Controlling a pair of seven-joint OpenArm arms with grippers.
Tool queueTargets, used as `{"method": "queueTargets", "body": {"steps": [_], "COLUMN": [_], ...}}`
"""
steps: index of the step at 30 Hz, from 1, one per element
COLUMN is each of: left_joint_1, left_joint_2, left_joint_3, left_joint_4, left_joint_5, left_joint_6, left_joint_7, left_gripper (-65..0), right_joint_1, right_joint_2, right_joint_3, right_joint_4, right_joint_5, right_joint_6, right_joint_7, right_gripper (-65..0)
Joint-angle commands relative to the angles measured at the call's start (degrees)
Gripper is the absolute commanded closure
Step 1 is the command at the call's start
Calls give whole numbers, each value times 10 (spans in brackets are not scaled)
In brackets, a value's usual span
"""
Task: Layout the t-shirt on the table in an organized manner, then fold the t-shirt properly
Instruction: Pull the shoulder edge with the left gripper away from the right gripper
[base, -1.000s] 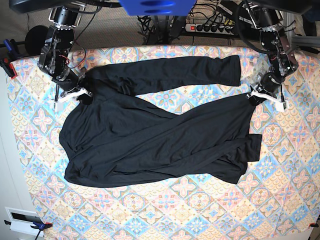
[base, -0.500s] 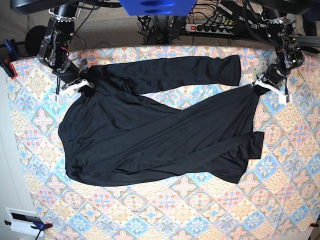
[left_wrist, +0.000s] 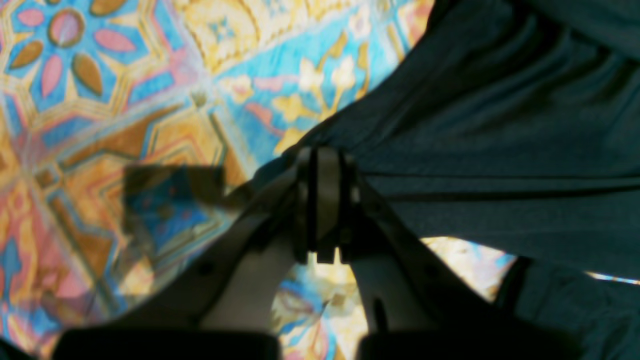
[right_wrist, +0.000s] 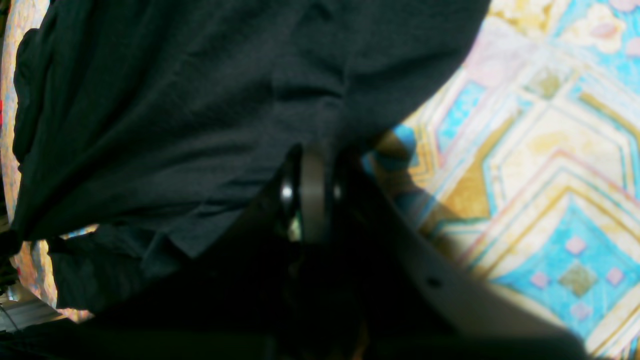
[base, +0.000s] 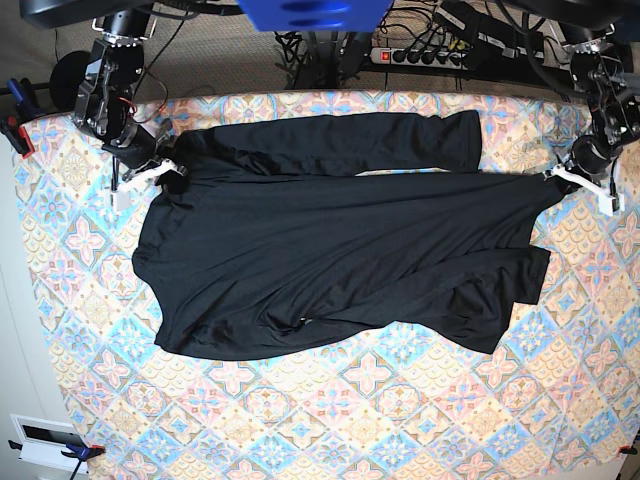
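Base view: both grippers pinch the thin black long-sleeved t-shirt (base: 330, 260) taut over the pastel diamond-tiled bench (base: 400, 420), left gripper (base: 556, 178), right gripper (base: 160, 168).

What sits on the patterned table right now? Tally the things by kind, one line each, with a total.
Black shirt: 1
Robot grippers, both shut on the shirt: 2, left gripper, right gripper
Total: 3 things on the table
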Motion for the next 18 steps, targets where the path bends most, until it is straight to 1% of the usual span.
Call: {"method": "queueTargets", "body": {"steps": [1,3,5,11,13,16,18], "left_joint_1": [-3,-4,-5,-7,-7,-8,-9], "left_joint_2": [-11,-9,2,5,5,5,5], "left_joint_3": [-7,-6,-6,-6,-6,-6,-6], "left_joint_4": [8,8,8,9,11,12,12], "left_joint_5": [-3,-3,-3,-7,-9,-9,-10], "left_joint_6": [1,2,2,2,2,2,2], "left_joint_7": [-12,-12,-11,-8,-8,-10,-11], "left_gripper": [-24,-62,-118,-288,-328,-370,-387], "right_joint_1": [-1,-1,-1,-1,-1,-1,-1], "right_joint_2": [9,9,9,9,9,11,28], "right_joint_3": [3,-1,-2,-2,1,3,3], "right_joint_4": [2,2,2,6,6,7,7], "right_joint_5": [-26,-26,-26,-26,-26,-26,-23], "right_joint_6": [-12,-12,-13,-13,-13,-13,-13], "right_joint_7": [-10,-10,-12,-12,-12,-12,-12], "right_gripper": [0,0,-14,-146,-177,-203,-208]}}
